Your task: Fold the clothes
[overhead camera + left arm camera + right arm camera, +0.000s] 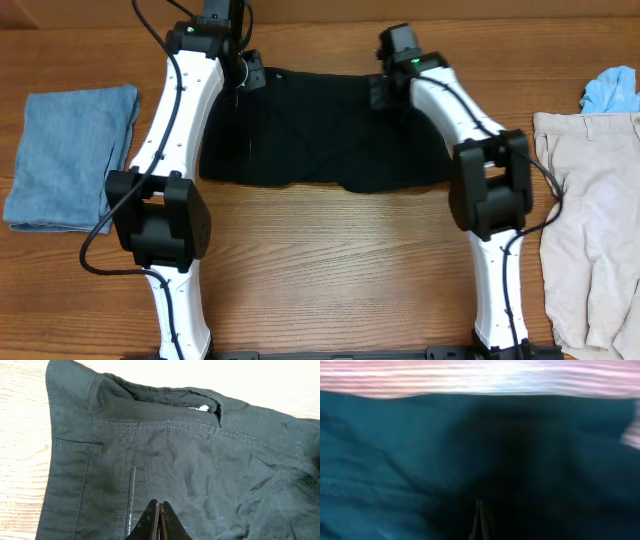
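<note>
On a wooden counter (330, 260) seen from above lie four garments, with two white and black robot arms reaching over the middle one. One large black pair of shorts (320, 130) is spread flat at the far centre of the counter, its waistband along the far edge and its leg hems toward the arm bases. One faded-blue garment (70, 155) lies folded into a rectangle at the left edge, well apart from the shorts. One beige garment (590, 220) lies loose at the right edge, and one small light-blue garment (612, 90) is crumpled just beyond it at the far right. The left claw (159, 519) sits over the shorts' far left corner, its two fingers pressed together at the tips, well above the fabric below the waistband, where one tiny white tag (202, 408) peeks out. The right claw (478, 517) is at the far right corner, fingers also drawn together against the dark cloth; that view is blurred. The left claw pinches no fabric; whether the right claw does cannot be told.
</note>
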